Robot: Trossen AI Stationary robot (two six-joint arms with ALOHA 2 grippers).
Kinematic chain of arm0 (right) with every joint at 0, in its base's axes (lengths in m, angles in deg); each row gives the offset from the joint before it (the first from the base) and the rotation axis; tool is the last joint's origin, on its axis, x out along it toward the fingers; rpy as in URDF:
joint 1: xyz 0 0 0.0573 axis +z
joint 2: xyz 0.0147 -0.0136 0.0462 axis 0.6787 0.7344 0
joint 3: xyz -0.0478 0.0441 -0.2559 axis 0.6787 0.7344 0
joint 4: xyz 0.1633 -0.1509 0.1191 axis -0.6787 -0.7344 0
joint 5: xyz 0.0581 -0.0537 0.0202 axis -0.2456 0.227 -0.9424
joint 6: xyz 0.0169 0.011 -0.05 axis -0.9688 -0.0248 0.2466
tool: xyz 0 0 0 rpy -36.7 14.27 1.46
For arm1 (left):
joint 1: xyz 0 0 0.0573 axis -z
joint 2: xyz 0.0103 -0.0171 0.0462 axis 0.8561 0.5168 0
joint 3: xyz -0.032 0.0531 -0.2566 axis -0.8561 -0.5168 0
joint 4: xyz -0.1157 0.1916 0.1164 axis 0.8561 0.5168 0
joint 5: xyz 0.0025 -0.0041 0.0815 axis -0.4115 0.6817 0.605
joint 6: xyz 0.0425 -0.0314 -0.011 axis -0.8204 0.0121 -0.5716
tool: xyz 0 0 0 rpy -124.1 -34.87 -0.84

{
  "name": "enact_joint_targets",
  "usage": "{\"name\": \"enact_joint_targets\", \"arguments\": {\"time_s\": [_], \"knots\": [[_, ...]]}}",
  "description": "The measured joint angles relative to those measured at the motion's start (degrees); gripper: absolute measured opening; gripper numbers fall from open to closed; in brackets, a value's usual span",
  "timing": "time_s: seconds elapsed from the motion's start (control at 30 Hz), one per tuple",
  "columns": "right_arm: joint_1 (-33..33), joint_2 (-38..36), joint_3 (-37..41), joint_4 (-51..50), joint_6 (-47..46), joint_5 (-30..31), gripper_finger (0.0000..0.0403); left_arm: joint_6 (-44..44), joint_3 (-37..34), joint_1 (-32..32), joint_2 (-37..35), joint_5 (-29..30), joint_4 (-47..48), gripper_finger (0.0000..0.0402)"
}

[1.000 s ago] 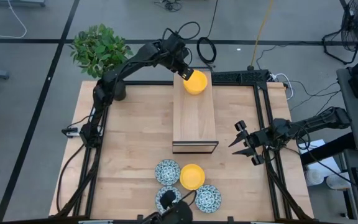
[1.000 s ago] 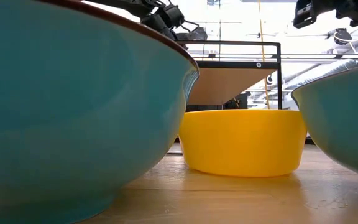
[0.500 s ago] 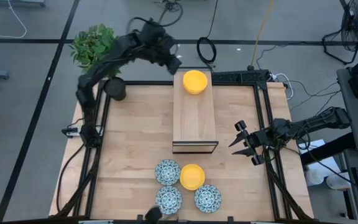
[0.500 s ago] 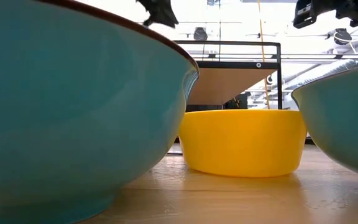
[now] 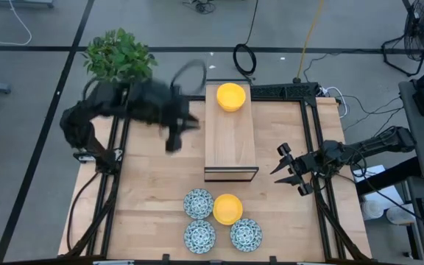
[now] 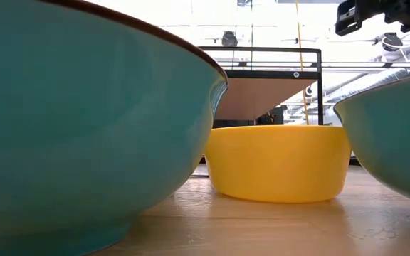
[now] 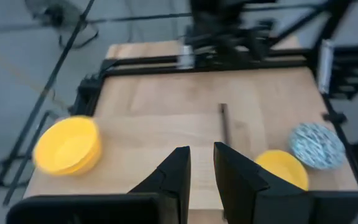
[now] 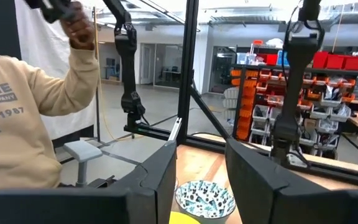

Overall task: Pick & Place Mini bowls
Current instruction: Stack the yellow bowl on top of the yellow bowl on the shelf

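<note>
Showing left gripper (image 7: 199, 163) jaws narrowly parted, empty — right gripper (image 5: 291, 169) apart, empty, waiting.

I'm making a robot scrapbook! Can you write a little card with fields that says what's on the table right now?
Raised wooden platform: mid-table, one round plain yellow bowl at its far end
Near edge cluster: one plain yellow bowl, three white bowls with blue floral pattern
Left end effector: over the table beside the platform, empty
Right end effector: at the right table edge, open, empty
Green leafy potted plant: far left corner
</note>
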Motion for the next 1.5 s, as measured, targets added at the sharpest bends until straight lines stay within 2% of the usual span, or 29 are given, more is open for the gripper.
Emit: {"name": "enact_joint_targets", "arguments": {"time_s": [0.1, 0.2, 0.27, 0.37, 0.43, 0.57, 0.77, 0.87, 1.0, 1.07, 1.2, 1.37, 1.5], "knots": [[0.0, 0.42, 0.0, 0.37, -0.24, 0.02, 0.0125, 0.01, -1.79, 8.64, -0.12, 6.61, -0.62, 0.0076], [0.0, 0.55, 0.0, 0.34, -0.24, 0.02, 0.0125, 0.95, -7.8, 14.75, -0.84, 11.81, -3.02, 0.0076], [0.0, 0.53, 0.0, 0.4, -0.24, 0.02, 0.0125, 2.58, -13.87, 18.03, -2.12, 15.11, -4.48, 0.0076], [0.0, 0.6, 0.0, 0.46, -0.2, 0.02, 0.0125, 3.01, -25.09, 20.4, -6.12, 19.17, -13.51, 0.0076], [0.0, 0.58, 0.0, 0.76, 0.24, 0.02, 0.0125, 0.87, -34.43, 21.07, -10.09, 19.51, -20.17, 0.0076], [0.0, 0.66, 0.0, 1.32, 0.49, 0.03, 0.0125, -2.46, -54.33, 21.09, -21.28, 16.82, -36.12, 0.0076], [0.0, 0.85, 0.0, 1.58, 1.73, 0.54, 0.0125, -1.64, -81.48, 19.66, -44.67, 16.59, -56.26, 0.0076], [0.19, 2.06, 0.0, 2.59, 0.35, 6.01, 0.0125, -3.66, -93.81, 18.66, -55.52, 16.67, -65.55, 0.0076], [3.02, 8.69, -1.17, 3.22, -1.44, 18.72, 0.0125, -6.95, -105.6, 18.36, -65.91, 16.73, -74.89, 0.0076], [5.18, 14.34, -4.6, 1.14, -1.93, 24.23, 0.0125, -9.18, -109.42, 18.39, -69.79, 16.72, -76.89, 0.0076], [10.13, 27.03, -18.6, -8.47, -2.37, 27.65, 0.0126, -11.39, -113.09, 18.33, -76.57, 18.81, -77.47, 0.0076], [15.69, 44.94, -40.44, -34.1, -11.84, 37.1, 0.0126, -13.75, -114.05, 18.33, -81.77, 20.13, -76.46, 0.0076], [16.63, 57.79, -60.06, -55.4, -25.82, 38.49, 0.0126, -16.68, -114.05, 18.33, -83.4, 22.3, -78.49, 0.0076]]}}
